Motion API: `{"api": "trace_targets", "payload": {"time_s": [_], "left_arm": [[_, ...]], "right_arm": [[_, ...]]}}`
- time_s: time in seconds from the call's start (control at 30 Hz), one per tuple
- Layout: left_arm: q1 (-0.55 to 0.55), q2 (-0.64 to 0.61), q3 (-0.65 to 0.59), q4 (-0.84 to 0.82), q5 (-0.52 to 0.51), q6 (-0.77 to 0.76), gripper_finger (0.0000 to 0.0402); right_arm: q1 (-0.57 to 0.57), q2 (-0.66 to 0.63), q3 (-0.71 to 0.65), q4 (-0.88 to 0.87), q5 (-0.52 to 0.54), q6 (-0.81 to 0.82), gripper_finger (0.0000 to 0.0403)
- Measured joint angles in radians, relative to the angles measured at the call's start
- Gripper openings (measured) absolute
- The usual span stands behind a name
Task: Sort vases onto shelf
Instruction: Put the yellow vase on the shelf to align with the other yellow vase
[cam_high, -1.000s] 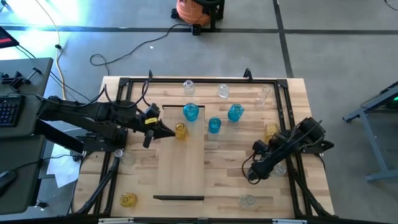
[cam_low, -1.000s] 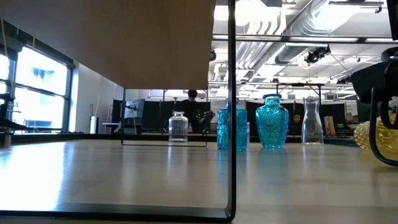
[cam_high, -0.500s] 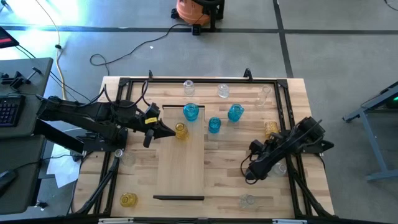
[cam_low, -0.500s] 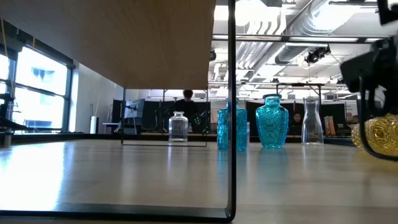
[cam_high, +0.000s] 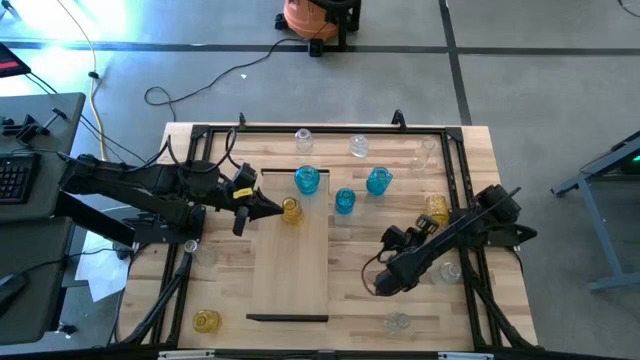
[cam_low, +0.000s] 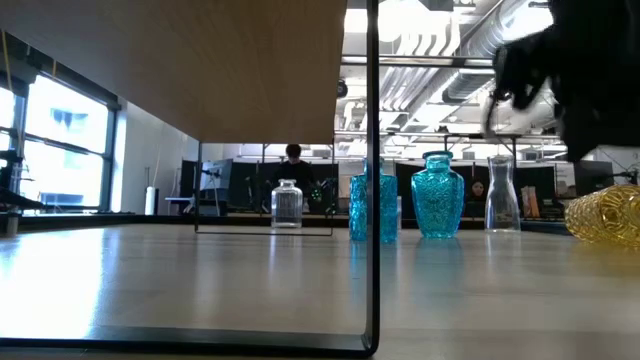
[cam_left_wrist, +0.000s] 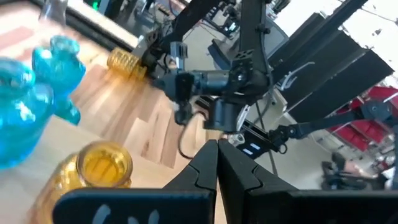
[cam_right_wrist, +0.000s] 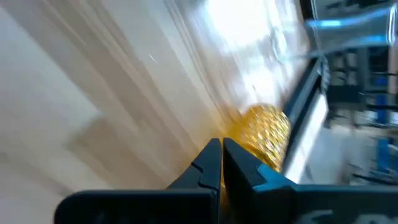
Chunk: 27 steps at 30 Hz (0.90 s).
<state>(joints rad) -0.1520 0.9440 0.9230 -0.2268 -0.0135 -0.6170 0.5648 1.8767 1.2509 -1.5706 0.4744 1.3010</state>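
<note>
**Vases scattered around the pale shelf panel**

The shelf (cam_high: 290, 245) stands raised mid-table, a long pale wood panel with dark end strips. A yellow vase (cam_high: 291, 209) and a blue vase (cam_high: 307, 180) stand at its far end. Two more blue vases (cam_high: 344, 200) (cam_high: 378, 181) stand just beside it. Clear vases (cam_high: 303, 139) line the far edge. Another yellow vase (cam_high: 206, 320) sits near the front left corner.

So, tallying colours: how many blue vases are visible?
3, clustered at the table's far middle: one on the shelf's far end, two just off its right edge. None seem hidden.
</note>
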Motion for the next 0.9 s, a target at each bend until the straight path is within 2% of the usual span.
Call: {"api": "trace_targets", "payload": {"time_s": [0.23, 0.47, 0.73, 0.9], "left_arm": [[0.0, 0.0, 0.113, 0.0, -0.059, 0.158, 0.0], [0.001, 0.0, 0.153, -0.031, -0.107, 0.227, 0.0], [0.001, -0.006, 0.153, -0.048, -0.139, 0.267, 0.0], [0.001, -0.025, 0.153, -0.048, -0.139, 0.272, 0.0]], "right_arm": [[-0.036, 0.0, 0.221, 0.0, 0.063, 0.029, 0.0], [-0.12, -0.02, 0.451, -0.002, 0.15, 0.112, 0.0], [-0.131, -0.02, 0.728, -0.001, 0.173, -0.068, 0.0], [-0.106, -0.024, 0.921, 0.0, 0.37, -0.08, 0.0]]}}
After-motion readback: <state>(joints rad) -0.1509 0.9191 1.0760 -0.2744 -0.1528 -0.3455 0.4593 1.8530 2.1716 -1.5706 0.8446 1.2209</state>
